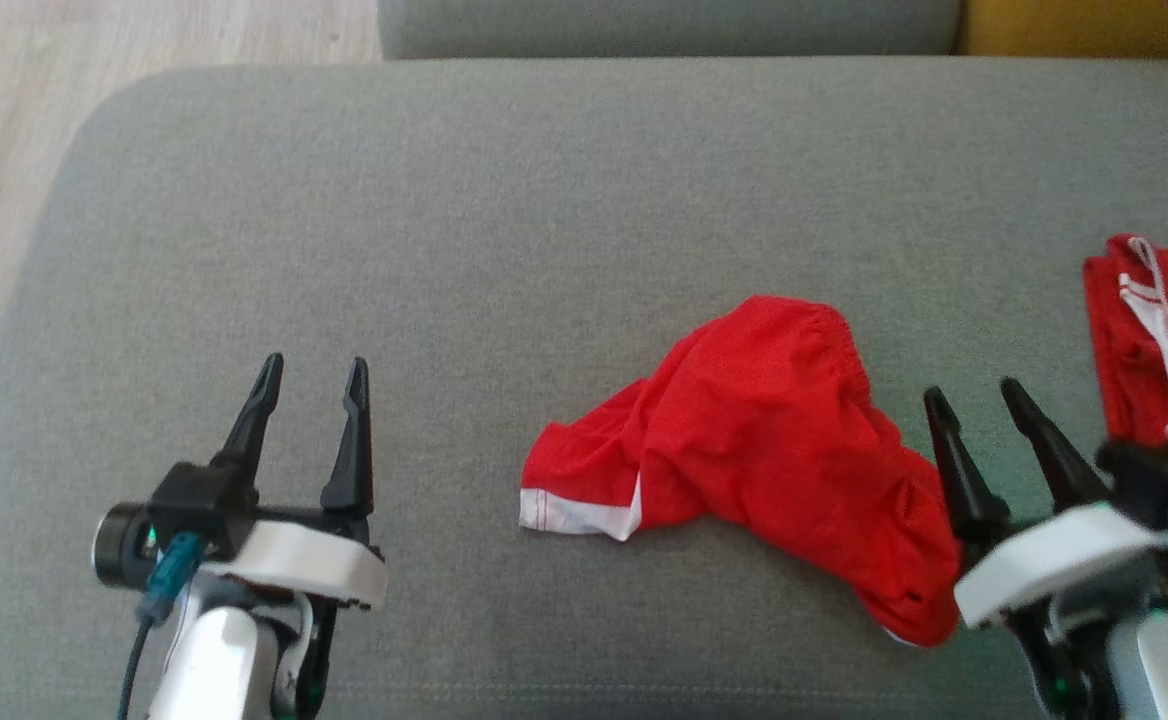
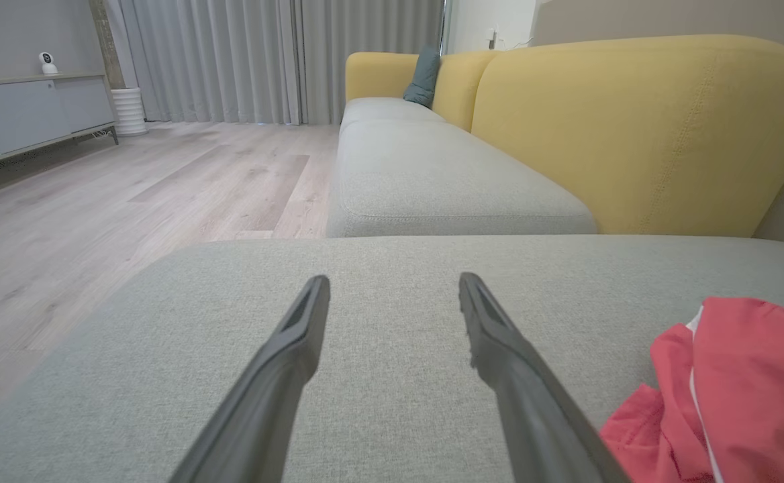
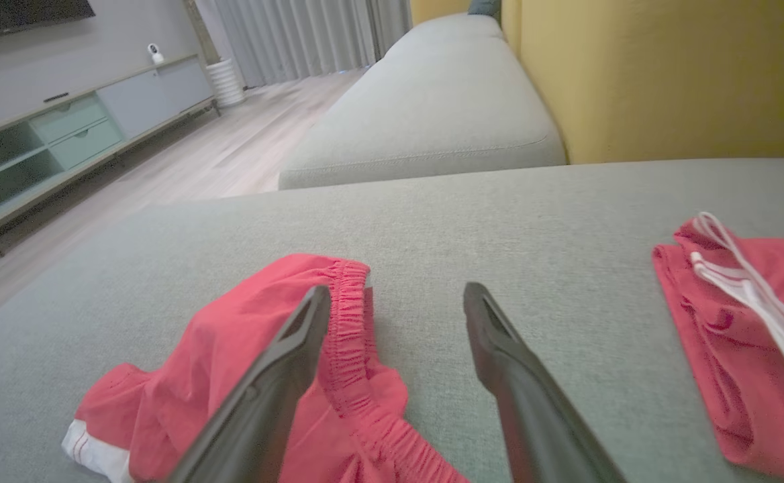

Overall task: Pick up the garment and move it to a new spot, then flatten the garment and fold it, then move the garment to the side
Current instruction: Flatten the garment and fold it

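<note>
A crumpled red garment [image 1: 764, 430] with white trim and an elastic waistband lies on the grey sofa cushion [image 1: 504, 220], right of centre. It shows at the lower right of the left wrist view [image 2: 721, 389] and at the lower left of the right wrist view [image 3: 231, 362]. My left gripper [image 1: 312, 382] hovers open over bare cushion, well left of the garment, nothing between its fingers [image 2: 298, 335]. My right gripper [image 1: 974, 398] is open just beyond the garment's right edge, its left finger [image 3: 284, 362] over the waistband, holding nothing.
A second red garment [image 1: 1154, 330] with white stripes and drawstring lies at the cushion's right edge [image 3: 734, 349]. A yellow sofa back [image 2: 640, 127] rises behind. Wooden floor [image 1: 94, 130] drops off beyond the cushion's left edge. A cabinet [image 3: 63, 134] stands far off.
</note>
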Robot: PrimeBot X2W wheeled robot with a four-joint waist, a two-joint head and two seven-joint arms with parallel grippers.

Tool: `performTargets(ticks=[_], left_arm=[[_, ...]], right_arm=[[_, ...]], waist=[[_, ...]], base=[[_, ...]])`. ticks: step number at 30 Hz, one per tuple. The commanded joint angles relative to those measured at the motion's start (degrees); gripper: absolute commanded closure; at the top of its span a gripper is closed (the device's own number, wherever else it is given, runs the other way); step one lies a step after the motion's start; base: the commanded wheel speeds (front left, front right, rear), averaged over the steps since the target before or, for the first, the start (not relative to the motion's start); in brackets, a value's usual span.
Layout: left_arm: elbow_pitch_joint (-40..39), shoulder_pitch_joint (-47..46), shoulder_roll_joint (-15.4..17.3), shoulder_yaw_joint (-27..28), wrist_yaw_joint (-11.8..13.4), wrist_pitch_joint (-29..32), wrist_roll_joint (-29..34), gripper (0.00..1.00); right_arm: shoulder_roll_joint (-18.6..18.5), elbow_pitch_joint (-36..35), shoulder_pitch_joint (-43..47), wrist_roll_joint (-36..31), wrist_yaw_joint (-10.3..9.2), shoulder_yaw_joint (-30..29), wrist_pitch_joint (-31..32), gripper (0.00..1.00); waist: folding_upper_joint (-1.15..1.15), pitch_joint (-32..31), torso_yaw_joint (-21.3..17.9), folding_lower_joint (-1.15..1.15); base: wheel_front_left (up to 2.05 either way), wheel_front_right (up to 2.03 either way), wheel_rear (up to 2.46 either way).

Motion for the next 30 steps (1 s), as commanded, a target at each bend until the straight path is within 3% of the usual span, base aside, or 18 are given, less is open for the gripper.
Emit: performTargets(ticks=[1,8,18,19,20,24,30], left_arm=[[-2.14,-3.70,0.75,1.57,0.19,-0.29,0.58,0.00],[-2.51,-6.75,0.21,0.67,-0.40,-0.29,0.94,0.00],[-2.09,-8.50,-0.72,0.27,-0.73,-0.29,0.96,0.00],[-2.02,-8.52,-0.78,0.27,-0.74,-0.29,0.99,0.00],[-1.97,-8.52,-0.84,0.29,-0.76,-0.29,1.01,0.00],[-1.83,-8.60,-1.04,0.32,-0.89,-0.29,1.19,0.00],[-1.56,-8.83,-1.27,0.64,-1.04,-0.29,1.50,0.00]], right_arm=[[-2.67,-0.29,-5.17,1.52,-0.05,2.71,1.34,0.00],[-7.71,8.42,-15.32,9.31,-0.05,8.86,11.45,0.00],[-12.78,11.73,-20.38,19.46,-0.05,15.29,24.89,0.00],[-13.06,11.65,-20.43,20.78,-0.05,15.83,25.74,0.59],[-13.43,11.28,-20.57,21.67,-0.05,16.14,25.87,1.00],[-14.63,10.00,-21.18,23.10,-0.05,16.34,24.53,1.00],[-13.18,8.32,-26.43,20.76,-0.05,14.77,13.73,1.00]], waist=[[0.00,1.32,0.52,0.00],[0.00,5.39,2.54,0.00],[0.00,7.45,4.40,0.00],[0.00,7.42,4.45,0.00],[0.00,7.40,4.49,0.00],[0.00,7.25,4.65,0.00],[0.00,6.32,4.49,0.00]], base=[[0.00,0.00,0.00],[0.00,0.00,0.00],[0.00,0.00,0.00],[0.00,0.00,0.00],[0.00,0.00,0.00],[0.00,0.00,0.00],[0.00,0.00,0.00]])
